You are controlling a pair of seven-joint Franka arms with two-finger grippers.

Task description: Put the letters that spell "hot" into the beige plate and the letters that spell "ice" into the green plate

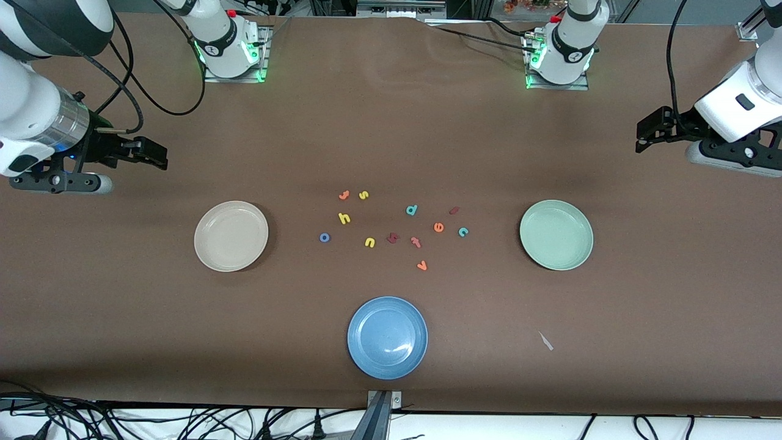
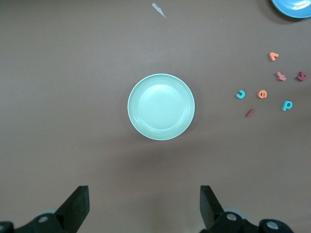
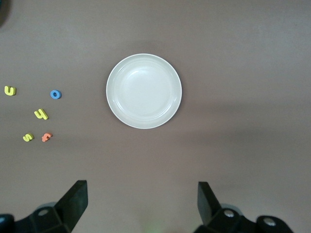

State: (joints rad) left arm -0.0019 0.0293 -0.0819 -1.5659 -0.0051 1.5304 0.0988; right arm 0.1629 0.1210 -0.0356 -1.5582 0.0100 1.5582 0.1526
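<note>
The beige plate lies toward the right arm's end of the table and the green plate toward the left arm's end; both hold nothing. Between them lie the foam letters: yellow "h", blue "o", orange "t", dark red "i", teal "c", orange "e". My right gripper hangs open above bare table, off from the beige plate. My left gripper hangs open above bare table, off from the green plate.
Other letters lie among them: yellow "s", yellow "n", teal "d", orange "v", a pinkish-red "t" and a dark red letter. A blue plate sits nearest the front camera. A small pale scrap lies near it.
</note>
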